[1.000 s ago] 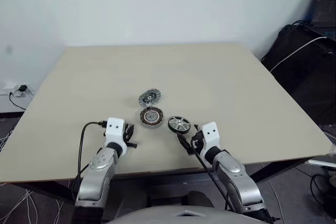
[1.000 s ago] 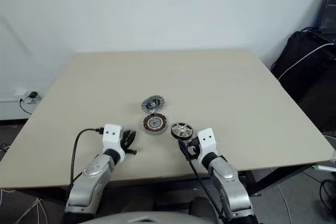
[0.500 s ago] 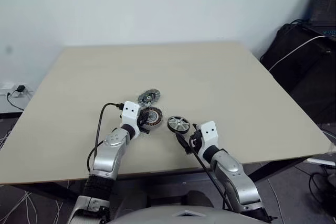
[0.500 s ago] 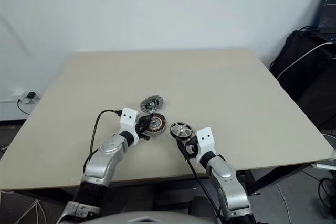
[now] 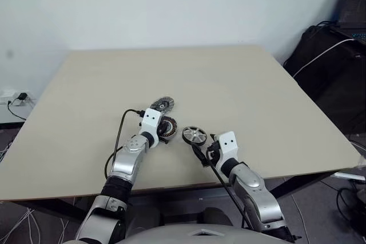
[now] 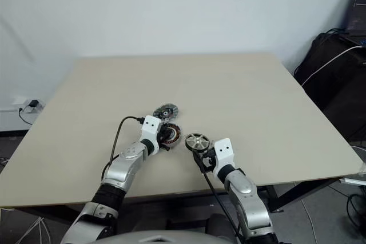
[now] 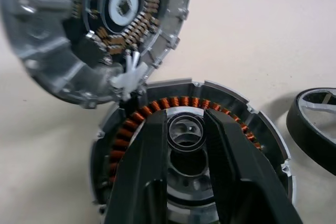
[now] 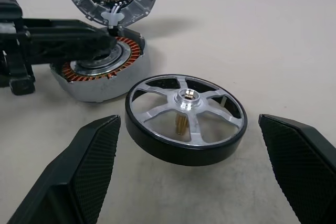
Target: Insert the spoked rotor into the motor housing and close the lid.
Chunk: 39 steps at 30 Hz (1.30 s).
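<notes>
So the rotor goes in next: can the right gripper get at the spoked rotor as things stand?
Probably yes. The spoked rotor lies on the table just ahead of the open right gripper, nothing between them; the left gripper is over the motor housing, off to the side.

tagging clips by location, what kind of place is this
Probably an office or lab room set up for robot trials: a plain beige table against a bare white wall, motor parts laid out on it, and black bags with cables beside it.

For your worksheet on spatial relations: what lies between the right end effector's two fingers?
The spoked rotor, resting on the table with both fingers clear of it, in the right wrist view.
</notes>
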### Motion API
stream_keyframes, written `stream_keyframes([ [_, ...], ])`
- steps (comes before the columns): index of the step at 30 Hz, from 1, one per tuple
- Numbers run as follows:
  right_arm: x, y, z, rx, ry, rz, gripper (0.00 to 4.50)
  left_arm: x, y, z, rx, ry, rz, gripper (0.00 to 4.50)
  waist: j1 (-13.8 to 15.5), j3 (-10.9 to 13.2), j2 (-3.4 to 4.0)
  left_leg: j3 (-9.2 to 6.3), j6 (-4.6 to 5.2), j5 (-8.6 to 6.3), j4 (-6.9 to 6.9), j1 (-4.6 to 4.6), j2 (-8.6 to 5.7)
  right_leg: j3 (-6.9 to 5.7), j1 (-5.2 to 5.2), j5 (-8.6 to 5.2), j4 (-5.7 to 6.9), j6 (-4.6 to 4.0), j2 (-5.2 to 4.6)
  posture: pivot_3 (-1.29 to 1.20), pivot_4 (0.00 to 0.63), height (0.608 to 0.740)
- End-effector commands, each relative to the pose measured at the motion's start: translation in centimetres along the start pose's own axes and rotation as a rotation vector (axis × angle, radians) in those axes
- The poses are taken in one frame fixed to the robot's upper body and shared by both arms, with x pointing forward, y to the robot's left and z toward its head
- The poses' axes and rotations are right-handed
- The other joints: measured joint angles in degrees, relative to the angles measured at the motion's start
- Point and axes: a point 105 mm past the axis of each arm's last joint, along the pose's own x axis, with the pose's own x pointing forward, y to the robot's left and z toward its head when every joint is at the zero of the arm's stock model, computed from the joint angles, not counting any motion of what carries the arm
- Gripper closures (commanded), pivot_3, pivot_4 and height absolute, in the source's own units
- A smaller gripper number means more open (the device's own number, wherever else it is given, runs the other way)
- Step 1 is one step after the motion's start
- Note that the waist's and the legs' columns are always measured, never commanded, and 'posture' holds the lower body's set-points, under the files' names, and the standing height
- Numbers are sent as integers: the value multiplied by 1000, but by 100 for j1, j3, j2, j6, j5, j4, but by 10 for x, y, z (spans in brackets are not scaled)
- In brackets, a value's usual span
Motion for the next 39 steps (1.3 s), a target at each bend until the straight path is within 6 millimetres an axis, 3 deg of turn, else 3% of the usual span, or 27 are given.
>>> stream_keyframes([
  [1,1,0,16,-18,-65,-3,0,5,-4,16,24,-47,-20,2215,0,0,0,0,0,0,0,0,0,0,1,0,0,0,0,0,0,740],
  [7,0,0,17,-18,-69,-4,0,0,3,20,43,-76,21,269,2,0,0,0,0,0,1,0,0,1,1,0,0,0,0,0,0,740],
  [10,-1,-1,20,-10,-79,4,0,-9,2,33,25,-149,25,269,-12,0,0,0,0,0,0,0,1,4,2,1,0,0,-1,0,0,740],
  [14,0,0,26,6,-100,20,1141,-26,-9,47,-6,-239,-13,225,-2,0,0,0,-1,0,-2,-3,2,6,1,1,1,-2,-7,0,0,740],
  [17,1,0,33,7,-113,32,2159,-44,-15,48,-31,-277,-25,797,-12,-1,2,1,-2,-2,-2,-2,1,9,-2,0,0,-3,-39,0,0,740],
  [24,13,10,46,-14,-98,64,4455,-84,-2,28,-21,-278,84,3062,-14,-1,7,0,-9,-7,-2,-2,2,3,-18,-1,2,-4,-45,0,0,740],
  [27,25,14,47,-42,-56,63,4500,-100,7,18,0,-290,163,4062,-8,-1,7,0,-9,-6,-2,-2,2,2,-19,-1,3,-4,-45,0,0,740],
  [39,72,54,53,-130,38,171,4500,-126,1,-16,32,-277,242,4062,-26,2,11,1,-12,-8,-5,-5,0,-2,-25,-1,1,-6,-47,0,0,740],
])
